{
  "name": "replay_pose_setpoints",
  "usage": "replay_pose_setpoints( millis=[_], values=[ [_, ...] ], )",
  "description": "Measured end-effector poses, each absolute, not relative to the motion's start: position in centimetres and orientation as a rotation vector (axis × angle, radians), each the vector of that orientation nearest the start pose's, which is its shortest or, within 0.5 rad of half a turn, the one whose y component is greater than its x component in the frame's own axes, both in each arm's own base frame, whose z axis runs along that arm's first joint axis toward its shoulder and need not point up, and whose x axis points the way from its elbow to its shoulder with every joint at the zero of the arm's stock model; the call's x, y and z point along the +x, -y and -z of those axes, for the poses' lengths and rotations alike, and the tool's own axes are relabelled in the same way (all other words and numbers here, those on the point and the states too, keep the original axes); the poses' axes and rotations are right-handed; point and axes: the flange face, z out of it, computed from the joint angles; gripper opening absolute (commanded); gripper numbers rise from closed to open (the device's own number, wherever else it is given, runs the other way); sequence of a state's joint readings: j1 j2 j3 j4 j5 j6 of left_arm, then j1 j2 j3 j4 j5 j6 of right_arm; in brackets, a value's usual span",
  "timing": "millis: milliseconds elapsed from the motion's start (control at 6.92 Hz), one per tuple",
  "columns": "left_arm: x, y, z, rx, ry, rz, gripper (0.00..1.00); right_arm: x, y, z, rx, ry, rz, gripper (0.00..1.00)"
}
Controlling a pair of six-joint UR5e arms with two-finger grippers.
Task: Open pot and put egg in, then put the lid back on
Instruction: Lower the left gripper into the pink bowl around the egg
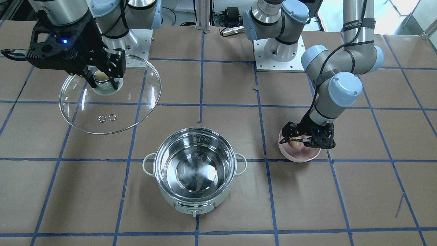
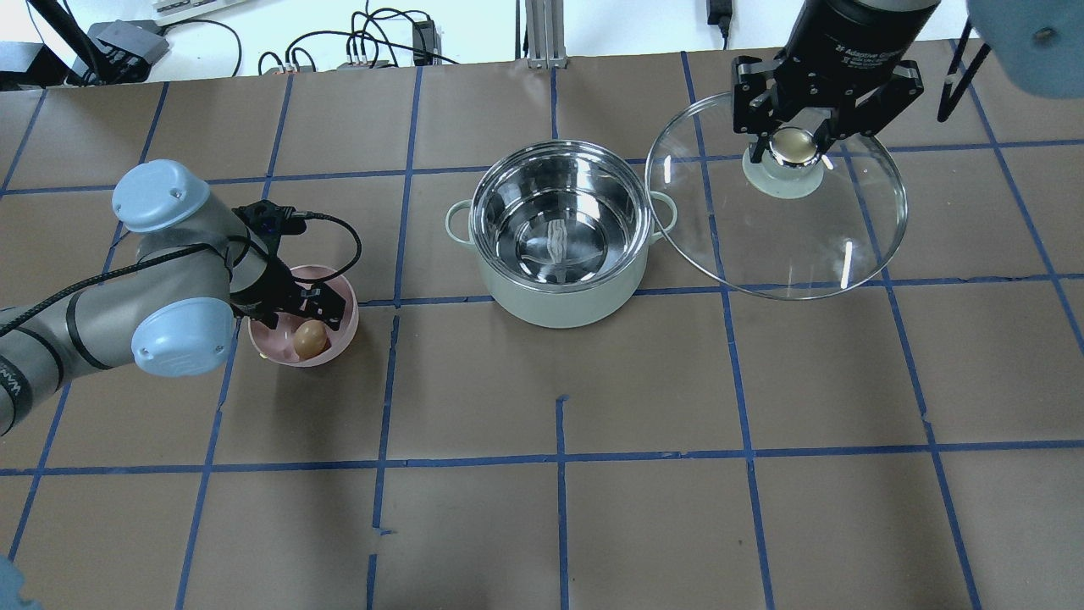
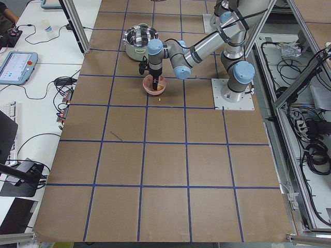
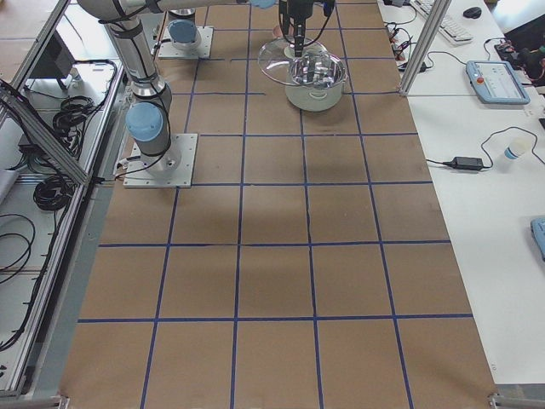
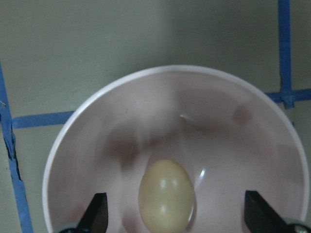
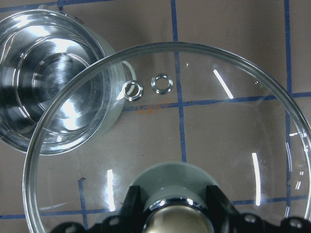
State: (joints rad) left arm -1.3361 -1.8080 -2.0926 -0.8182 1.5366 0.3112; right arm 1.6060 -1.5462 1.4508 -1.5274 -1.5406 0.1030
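Egg pickup is in hand: the left tool (image 5: 177,216), spread, flanks the small light-brown egg (image 2: 310,337) in the pink bowl (image 2: 339,292) well in from the left edge of the worktop (image 2: 677,508) and must next close gently, while the right tool (image 2: 796,144) pinches the knob of the clear glass dome lid (image 2: 788,246) beside the open steel-lined mint-white pot (image 2: 559,305).

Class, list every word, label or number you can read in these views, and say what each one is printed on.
"Adaptive": on the black collar above the right gripper; the smaller words beside it are too blurred to read.
"WANJEED": on the strap round the left arm.
Stamp inside the pot: too small to read.
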Motion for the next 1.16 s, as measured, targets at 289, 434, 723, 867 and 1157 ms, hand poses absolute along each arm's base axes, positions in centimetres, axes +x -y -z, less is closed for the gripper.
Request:
replay_pose_setpoints(
  millis=[289,434,723,867,1157],
  values=[
    [-2.1,50.3,-20.1,0.067,-3.178,0.002,0.98,15.5,49.8,-53.0,0.095,-3.105,0.079,0.03],
    [-2.1,50.4,-20.0,0.045,-3.179,0.001,0.96,15.6,49.7,-53.1,0.093,-3.104,0.078,0.03],
    [-2.1,50.4,-19.8,0.034,-3.178,0.000,0.96,15.8,49.6,-53.1,0.088,-3.104,0.077,0.03],
    [-2.0,50.6,-19.6,0.034,-3.177,0.007,0.96,15.9,49.6,-53.1,0.084,-3.104,0.077,0.03],
    [-2.5,50.6,-19.2,0.029,-3.175,0.012,0.96,15.9,49.5,-53.1,0.083,-3.104,0.077,0.03]
  ],
)
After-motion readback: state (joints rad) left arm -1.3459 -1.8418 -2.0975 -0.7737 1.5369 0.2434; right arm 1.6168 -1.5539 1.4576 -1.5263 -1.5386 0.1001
